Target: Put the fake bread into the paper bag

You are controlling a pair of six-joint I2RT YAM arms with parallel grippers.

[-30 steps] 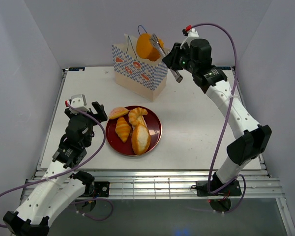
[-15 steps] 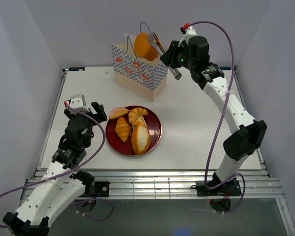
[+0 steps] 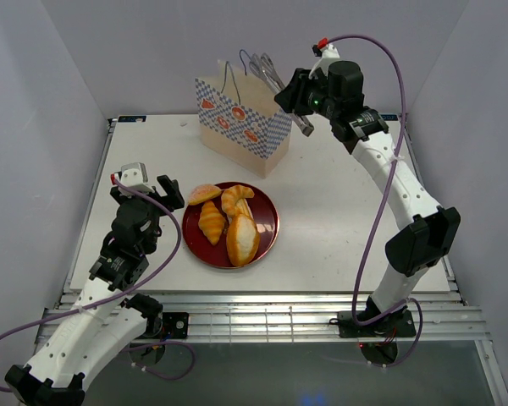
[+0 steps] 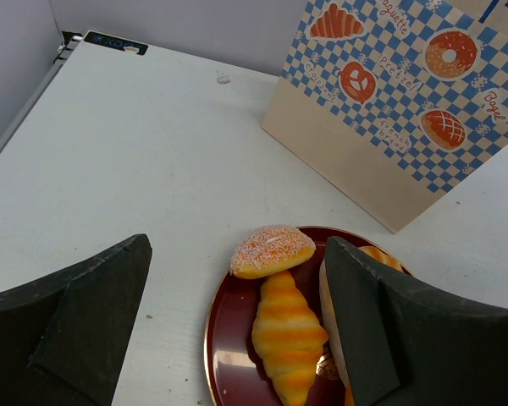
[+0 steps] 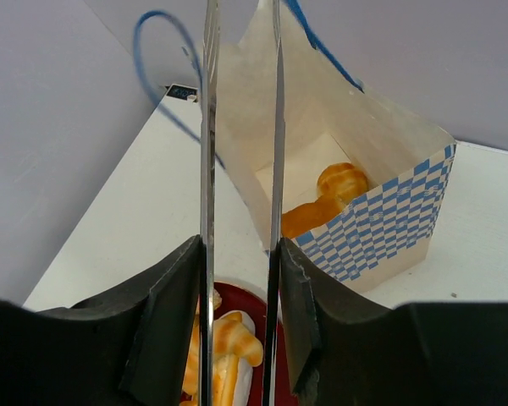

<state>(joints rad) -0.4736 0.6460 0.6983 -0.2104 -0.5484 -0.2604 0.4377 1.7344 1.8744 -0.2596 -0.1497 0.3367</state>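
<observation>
The paper bag (image 3: 241, 123) stands upright at the back of the table, blue-white checked with bread pictures. My right gripper (image 3: 295, 95) hangs above its right rim, shut on a pair of metal tongs (image 3: 273, 74) whose blades stand slightly apart and hold nothing. In the right wrist view the bag (image 5: 389, 216) is open below, with golden fake bread (image 5: 328, 199) lying on its bottom. More fake bread lies on the dark red plate (image 3: 268, 222): a sugared bun (image 3: 204, 194), two croissants (image 3: 212, 222) and a cream-topped loaf (image 3: 242, 240). My left gripper (image 3: 149, 188) is open left of the plate.
The bag's thin blue cord handles (image 5: 157, 63) loop up beside the tongs. In the left wrist view the bag (image 4: 398, 101) stands behind the plate (image 4: 224, 355), with the sugared bun (image 4: 271, 250) and a croissant (image 4: 286, 334) nearest. White walls close in the table.
The orange bun held in the tongs above the bag is gone from them and out of sight in the top view. The tongs' blades have spread a little; the left arm is still.
</observation>
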